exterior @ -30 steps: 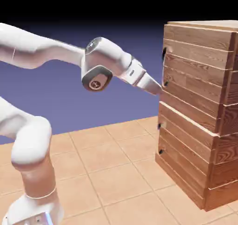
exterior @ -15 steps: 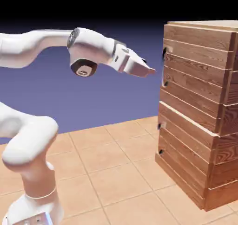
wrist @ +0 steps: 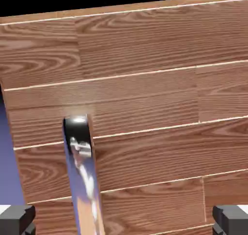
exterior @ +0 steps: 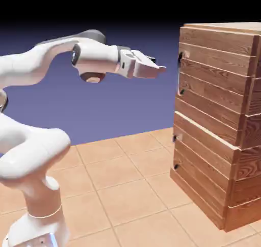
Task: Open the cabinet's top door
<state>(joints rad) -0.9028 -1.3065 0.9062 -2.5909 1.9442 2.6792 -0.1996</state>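
Brown first: what's diff. on the cabinet [exterior: 211,118]?

– Same spot as 1 s ago, at the exterior view's right; top door [exterior: 214,80] still shut, above the lower panel [exterior: 204,159].

– And the tool [exterior: 159,69]?

– Moved, def. Up close to the door's front edge 1 s ago, slanting down; now higher, backed off to the exterior view's left, nearly level, w/ a gap before the handle [wrist: 83,176]. Slightly higher than ½ s ago, too. White arm [exterior: 35,144] refolded, dark rounded joint [exterior: 94,35] now showing behind the wrist.

– Clenched or released?

– Released: fingertips [wrist: 17,219] wide apart, blocky, dark grey.

– Materials etc.?

– Reddish-brown planks, wavy grain, thin pale seams. Handle = long, narrow bar, glossy, mirror-like, w/ dark rounded top end. Tan sq. tiles on the floor [exterior: 122,190], smooth blue-violet backdrop [exterior: 127,108].

– Orientation?

– Door facing the arm, toward the exterior view's left. Handle upright there, by the door's far side edge. In the hand view, left of centre: long axis roughly top to bottom, top end tipped a bit left, lower end off-frame.
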